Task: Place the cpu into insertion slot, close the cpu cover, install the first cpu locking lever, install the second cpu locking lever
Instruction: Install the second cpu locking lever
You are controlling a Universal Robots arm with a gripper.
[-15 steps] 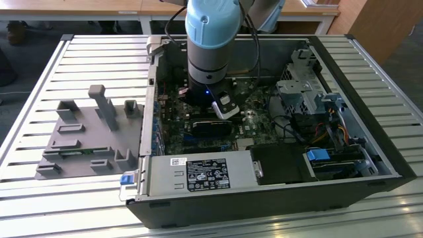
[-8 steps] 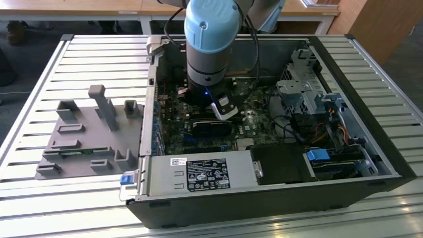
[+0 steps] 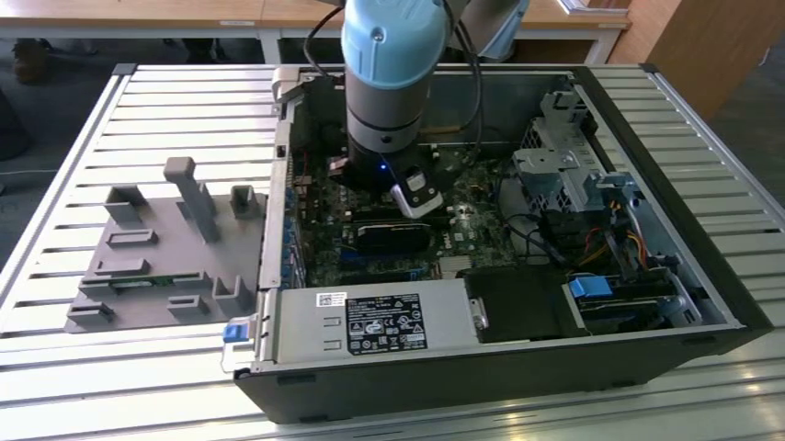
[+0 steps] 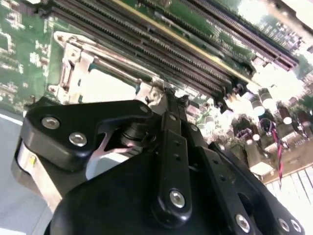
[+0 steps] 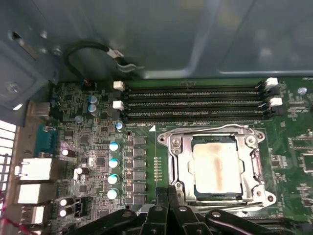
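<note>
One arm reaches down into the open computer case [image 3: 491,276] in the exterior view, at about 12 o'clock from the power supply [image 3: 368,323]. First wrist view: cpu [image 5: 217,165] seated in insertion slot [image 5: 178,169], cpu cover [image 5: 217,132] closed over it. Second wrist view: gripper [image 4: 168,95] fingers drawn together, holding nothing, just beside the cover's edge.

In the first wrist view the cpu cover [image 5: 217,166] lies flat at centre right with open air above; memory slots [image 5: 195,100] run just above it and the case wall [image 5: 171,34] fills the frame's top, while capacitors [image 5: 113,169] stand to its left
</note>
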